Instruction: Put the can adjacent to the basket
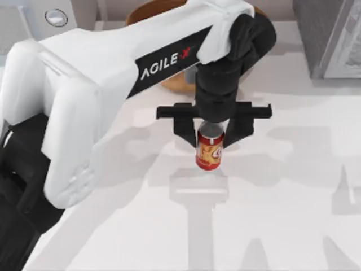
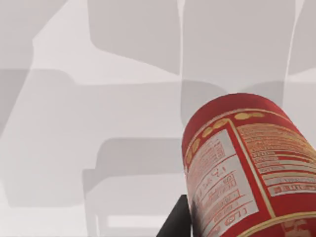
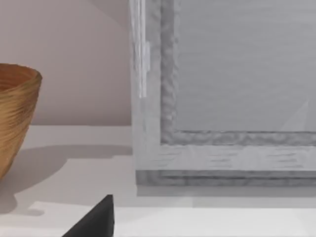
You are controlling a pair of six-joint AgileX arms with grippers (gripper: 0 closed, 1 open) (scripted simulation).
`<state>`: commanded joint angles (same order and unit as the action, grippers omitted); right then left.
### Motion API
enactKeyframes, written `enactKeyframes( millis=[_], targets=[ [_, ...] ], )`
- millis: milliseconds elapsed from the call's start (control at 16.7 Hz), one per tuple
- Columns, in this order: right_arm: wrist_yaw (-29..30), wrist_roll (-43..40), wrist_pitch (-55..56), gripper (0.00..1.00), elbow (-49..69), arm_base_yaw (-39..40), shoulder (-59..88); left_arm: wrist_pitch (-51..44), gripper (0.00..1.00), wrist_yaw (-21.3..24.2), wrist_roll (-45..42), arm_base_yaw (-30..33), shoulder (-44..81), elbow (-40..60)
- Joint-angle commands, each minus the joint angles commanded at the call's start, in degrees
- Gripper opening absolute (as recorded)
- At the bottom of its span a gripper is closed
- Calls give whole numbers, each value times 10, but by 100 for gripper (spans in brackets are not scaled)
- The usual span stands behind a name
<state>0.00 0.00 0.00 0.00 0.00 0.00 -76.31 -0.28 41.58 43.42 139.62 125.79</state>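
Observation:
My left gripper [image 1: 210, 134] hangs over the middle of the table, shut on the silver top end of the red can [image 1: 210, 151]. The can's shadow lies on the table nearer the front, so it looks lifted. In the left wrist view the can [image 2: 247, 168] looms close with its label showing, and one dark finger [image 2: 177, 223] sits beside it. The tan woven basket [image 1: 174, 83] stands just behind the gripper, mostly hidden by my left arm. Its curved wall [image 3: 15, 113] shows in the right wrist view, along with a dark fingertip [image 3: 94, 221] of my right gripper.
A grey framed cabinet [image 1: 333, 39] stands at the back right of the table and appears close in the right wrist view [image 3: 222, 98]. A boxy white object [image 1: 56, 17] with a round mark on it sits at the back left. Pale tabletop stretches in front of the can.

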Motion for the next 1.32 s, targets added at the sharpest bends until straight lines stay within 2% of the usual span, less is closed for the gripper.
enactKeyframes(
  millis=[60,840,1320],
  targets=[
    [0,0,0,100,0,0,0,0,0,0,0,0,0,0],
    [0,0,0,100,0,0,0,0,98,0,0,0,0,0],
    [0,0,0,100,0,0,0,0,100,0,0,0,0,0]
  ],
)
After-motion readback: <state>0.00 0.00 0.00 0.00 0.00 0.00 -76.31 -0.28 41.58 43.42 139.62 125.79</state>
